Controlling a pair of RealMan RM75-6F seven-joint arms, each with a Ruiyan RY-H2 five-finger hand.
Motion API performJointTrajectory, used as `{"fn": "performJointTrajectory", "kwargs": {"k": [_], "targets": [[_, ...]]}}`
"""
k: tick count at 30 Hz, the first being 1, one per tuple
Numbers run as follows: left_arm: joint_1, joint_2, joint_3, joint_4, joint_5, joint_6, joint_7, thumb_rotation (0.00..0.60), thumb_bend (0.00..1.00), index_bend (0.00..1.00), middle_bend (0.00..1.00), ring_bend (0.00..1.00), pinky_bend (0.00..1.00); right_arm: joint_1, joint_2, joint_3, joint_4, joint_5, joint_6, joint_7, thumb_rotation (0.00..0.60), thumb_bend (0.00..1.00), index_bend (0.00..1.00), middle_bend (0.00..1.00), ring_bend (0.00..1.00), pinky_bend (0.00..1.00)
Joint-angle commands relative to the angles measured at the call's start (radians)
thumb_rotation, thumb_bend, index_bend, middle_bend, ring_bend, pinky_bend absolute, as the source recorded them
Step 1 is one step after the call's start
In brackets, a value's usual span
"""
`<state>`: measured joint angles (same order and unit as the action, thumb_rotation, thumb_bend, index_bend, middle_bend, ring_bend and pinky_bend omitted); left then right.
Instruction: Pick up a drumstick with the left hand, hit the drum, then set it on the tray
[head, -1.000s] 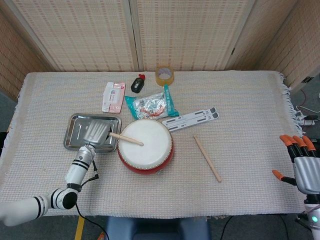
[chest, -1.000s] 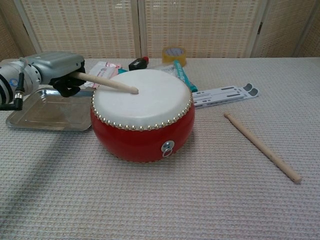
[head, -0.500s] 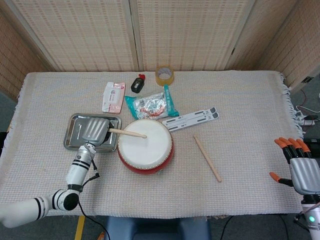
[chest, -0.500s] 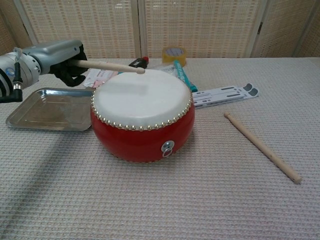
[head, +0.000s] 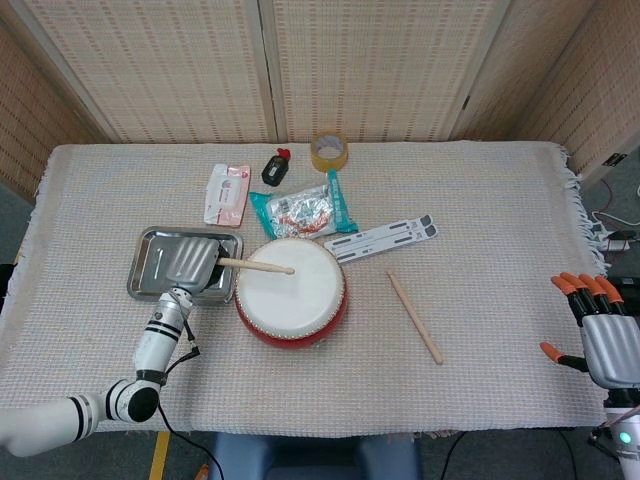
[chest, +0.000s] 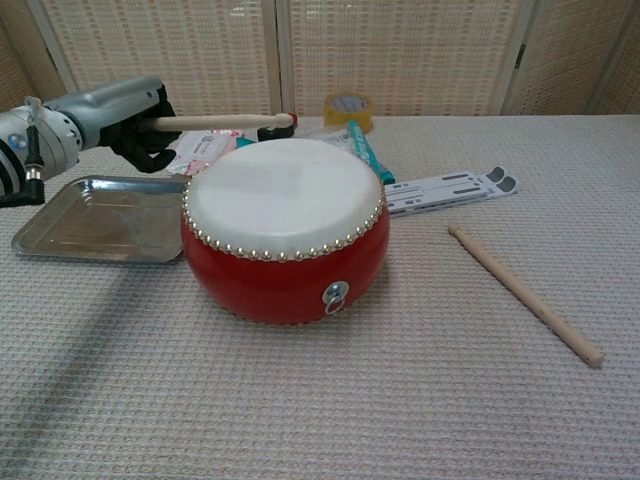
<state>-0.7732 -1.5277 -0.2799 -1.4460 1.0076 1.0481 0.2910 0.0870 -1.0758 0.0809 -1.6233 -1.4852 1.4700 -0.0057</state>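
Observation:
My left hand (head: 190, 261) (chest: 125, 115) hovers over the right end of the metal tray (head: 150, 262) (chest: 90, 222) and grips a wooden drumstick (head: 257, 266) (chest: 215, 121). The stick lies level, lifted clear of the skin, its tip over the middle of the red drum (head: 291, 291) (chest: 285, 232). A second drumstick (head: 415, 317) (chest: 524, 293) lies on the cloth to the right of the drum. My right hand (head: 597, 327) hangs at the table's right edge with fingers spread, holding nothing.
Behind the drum lie a snack packet (head: 300, 209), a white folded stand (head: 384, 237) (chest: 450, 189), a tape roll (head: 329, 150) (chest: 346, 106), a small black bottle (head: 275, 166) and a pink-white packet (head: 226, 193). A woven screen stands behind the table.
The left hand has raised the drumstick off the drum skin; its tip rose from touching the head to a level pose above it. The right hand stayed about where it was.

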Motion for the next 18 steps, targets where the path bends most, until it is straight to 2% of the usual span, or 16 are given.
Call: {"fn": "performJointTrajectory", "kwargs": {"k": [1,6,10,12,18], "targets": [[0.015,0.040,0.026,-0.039,0.077,-0.020,-0.021,0.600,0.69,1.00,1.00,1.00,1.00,0.001,-0.002,0.000,0.003,0.000,-0.001,0.003,0.600,0.06,0.16,0.12,0.01,0.10],[-0.006,0.034,0.102,-0.007,0.110,-0.047,0.120,0.600,0.69,1.00,1.00,1.00,1.00,0.000,-0.003,0.000,0.008,-0.008,0.006,0.012,0.600,0.06,0.16,0.12,0.01,0.10],[-0.014,0.039,0.123,-0.006,0.096,-0.057,0.198,0.600,0.69,1.00,1.00,1.00,1.00,-0.006,0.002,0.001,0.006,-0.011,0.020,0.017,0.600,0.06,0.16,0.12,0.01,0.10],[-0.008,0.047,0.109,-0.034,0.076,-0.042,0.198,0.600,0.69,1.00,1.00,1.00,1.00,-0.011,0.002,0.001,0.007,-0.016,0.033,0.021,0.600,0.06,0.16,0.12,0.01,0.10],[0.048,0.044,0.022,-0.101,0.096,0.093,0.022,0.600,0.69,1.00,1.00,1.00,1.00,-0.019,-0.001,0.001,0.011,-0.023,0.052,0.022,0.600,0.06,0.16,0.12,0.01,0.10]]}}
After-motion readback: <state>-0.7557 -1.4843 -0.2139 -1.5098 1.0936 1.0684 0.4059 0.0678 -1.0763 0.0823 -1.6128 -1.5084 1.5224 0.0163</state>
